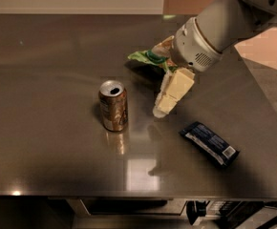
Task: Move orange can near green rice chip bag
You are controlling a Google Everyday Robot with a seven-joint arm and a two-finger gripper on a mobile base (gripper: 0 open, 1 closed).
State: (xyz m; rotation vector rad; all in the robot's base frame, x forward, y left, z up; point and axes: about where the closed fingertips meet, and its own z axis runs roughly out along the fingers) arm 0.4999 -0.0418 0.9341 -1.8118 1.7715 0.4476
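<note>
The can stands upright on the table, left of centre. It is orange-brown with pale markings, and its silver top shows a dark drinking hole. The bag lies at about 1 o'clock from the can, well apart from it. It is wrinkly light green with a dark green logo, and its right part is hidden behind the arm. The gripper hangs at 3 o'clock from the can, near it but not touching, and at 6 o'clock from the bag.
</note>
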